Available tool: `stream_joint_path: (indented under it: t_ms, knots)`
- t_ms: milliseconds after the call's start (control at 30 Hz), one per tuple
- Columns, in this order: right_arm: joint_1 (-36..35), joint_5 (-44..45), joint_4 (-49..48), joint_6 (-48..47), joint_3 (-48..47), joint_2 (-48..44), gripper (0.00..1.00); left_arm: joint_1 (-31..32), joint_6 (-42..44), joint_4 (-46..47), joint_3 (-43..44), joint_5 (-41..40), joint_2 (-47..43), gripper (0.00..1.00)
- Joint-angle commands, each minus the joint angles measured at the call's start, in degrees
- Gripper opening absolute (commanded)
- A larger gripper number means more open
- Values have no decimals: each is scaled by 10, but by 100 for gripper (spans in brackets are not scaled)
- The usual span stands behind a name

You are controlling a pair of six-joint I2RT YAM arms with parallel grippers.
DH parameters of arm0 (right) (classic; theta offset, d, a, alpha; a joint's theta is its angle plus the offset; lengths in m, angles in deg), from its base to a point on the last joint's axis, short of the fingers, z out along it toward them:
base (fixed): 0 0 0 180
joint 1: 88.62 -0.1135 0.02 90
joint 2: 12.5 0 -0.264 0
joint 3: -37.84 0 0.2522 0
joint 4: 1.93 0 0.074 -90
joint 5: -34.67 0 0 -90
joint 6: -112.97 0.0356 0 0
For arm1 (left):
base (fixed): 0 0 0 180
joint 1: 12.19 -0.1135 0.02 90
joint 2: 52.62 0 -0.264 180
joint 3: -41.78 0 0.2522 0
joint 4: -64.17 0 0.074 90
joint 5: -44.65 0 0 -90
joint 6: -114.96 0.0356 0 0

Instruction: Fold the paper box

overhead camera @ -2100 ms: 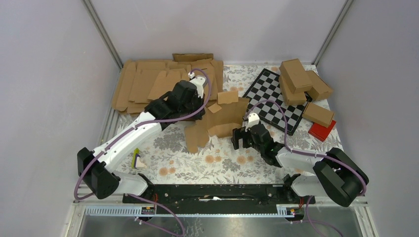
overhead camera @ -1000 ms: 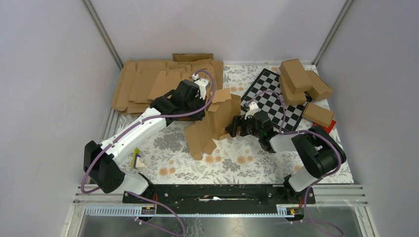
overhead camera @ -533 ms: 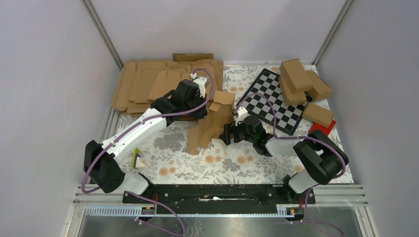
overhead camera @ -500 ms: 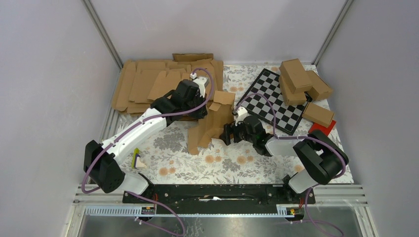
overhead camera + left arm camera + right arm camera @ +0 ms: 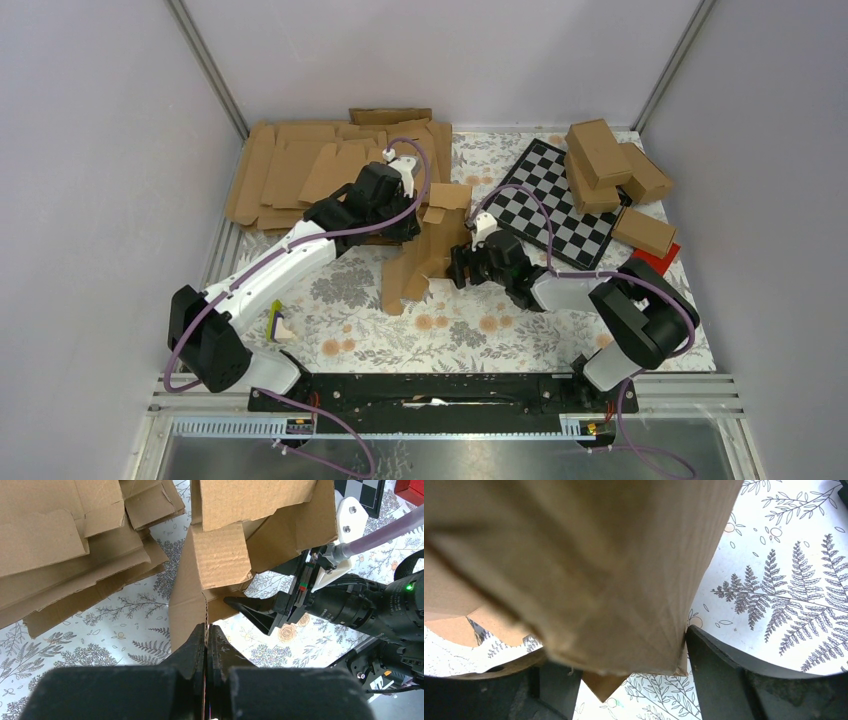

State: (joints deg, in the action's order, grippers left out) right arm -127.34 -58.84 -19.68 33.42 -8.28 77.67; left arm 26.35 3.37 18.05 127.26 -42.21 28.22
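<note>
The left gripper [image 5: 206, 631] is pinching its fingers tight on a thin edge of the paper box [image 5: 432, 240]. The right gripper [image 5: 621, 662] is holding its fingers wide apart, with a folded part of the box sitting between them. One finger [image 5: 724, 675] is touching the box's corner. The box is standing up, bent and half folded, in the middle of the table [image 5: 350, 330] between both grippers. A flowery white cloth is covering the table. Flat brown blanks [image 5: 300, 170] are lying at the back left, with a checkered board [image 5: 555, 200] and folded boxes [image 5: 605, 160] at the back right. Grey walls [image 5: 450, 50] are standing around.
</note>
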Motion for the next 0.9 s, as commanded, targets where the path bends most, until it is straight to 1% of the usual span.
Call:
stream_joint_path:
  t_ms: [0,67,133,233,400,433,467,500,533,667,867]
  knots:
    - [-16,3,18,-9,-8,4,73,2,-14,23,-3,40,1,0]
    - [-16,4,15,1,-1,-1,71,1,-15,23,-2,44,4,0]
    - [-19,3,13,12,8,-6,72,0,-17,23,-3,45,5,0]
    - [-27,9,7,18,20,-14,77,-1,-19,23,-6,47,7,0]
    - [-34,20,22,23,16,1,88,-4,-19,23,-7,51,10,0]
    - [-36,25,21,27,18,1,89,-4,-18,23,-7,52,10,0]
    - [-38,31,21,28,21,3,89,-5,-17,23,-8,52,-29,0]
    - [-39,32,23,30,22,3,89,-6,-16,23,-8,52,5,0]
    - [-40,43,26,30,21,4,89,-7,-15,23,-8,53,10,0]
    - [-45,68,43,32,22,5,91,-8,-13,23,-7,61,11,0]
    - [-46,63,6,21,29,-18,91,-9,-11,23,-6,70,14,0]
